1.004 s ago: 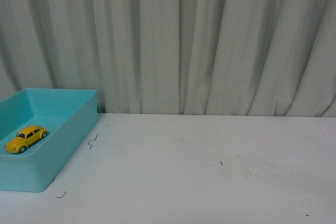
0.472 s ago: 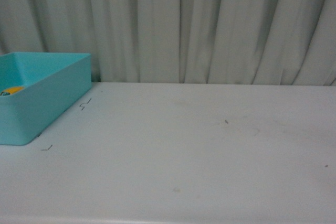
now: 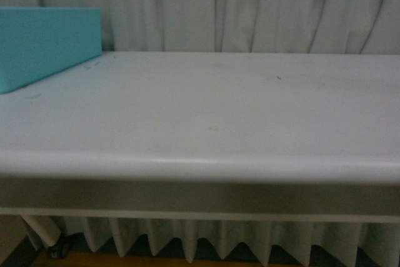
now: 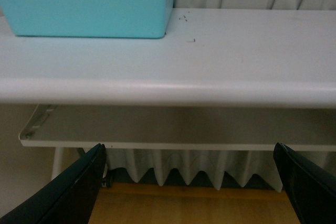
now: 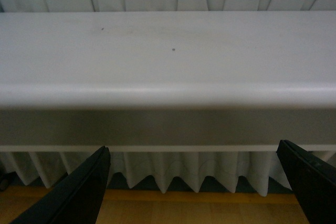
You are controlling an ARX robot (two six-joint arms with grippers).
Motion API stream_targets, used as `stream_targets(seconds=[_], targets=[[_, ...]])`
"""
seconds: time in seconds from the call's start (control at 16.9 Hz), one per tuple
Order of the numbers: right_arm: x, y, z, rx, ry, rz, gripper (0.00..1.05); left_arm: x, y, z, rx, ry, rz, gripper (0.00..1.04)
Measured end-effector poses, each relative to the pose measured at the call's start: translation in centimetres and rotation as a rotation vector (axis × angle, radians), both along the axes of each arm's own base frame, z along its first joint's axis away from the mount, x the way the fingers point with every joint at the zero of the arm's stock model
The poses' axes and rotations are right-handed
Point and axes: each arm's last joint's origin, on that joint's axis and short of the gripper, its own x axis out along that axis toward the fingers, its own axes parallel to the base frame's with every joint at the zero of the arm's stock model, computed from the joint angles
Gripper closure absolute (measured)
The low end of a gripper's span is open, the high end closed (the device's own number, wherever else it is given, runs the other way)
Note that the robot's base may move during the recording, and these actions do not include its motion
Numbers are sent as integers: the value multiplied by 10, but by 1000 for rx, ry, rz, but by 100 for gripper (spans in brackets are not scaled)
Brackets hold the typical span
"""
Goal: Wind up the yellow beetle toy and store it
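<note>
- At the far left of the worktop stands a turquoise bin, seen side-on from near the worktop's edge level, so its inside is hidden.
- The yellow beetle toy shows in no view; I cannot tell where it lies.
- Left fingers are spread wide, holding nothing, below the worktop's front edge.
- Right fingers are likewise wide apart and empty, below that edge.
- Pale curtain hangs behind.

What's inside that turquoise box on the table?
From these angles only the outer walls of the turquoise box show, standing on the white table. Its inside is hidden by its own sides, so whatever it holds cannot be seen.
</note>
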Motion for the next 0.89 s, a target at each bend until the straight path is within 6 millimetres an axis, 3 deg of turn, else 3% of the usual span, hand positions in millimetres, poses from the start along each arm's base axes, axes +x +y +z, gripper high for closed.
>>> stream_targets(seconds=[0.89], targets=[[0,0,0,1,3,0,7,0,0,0,0,2,-1,7]])
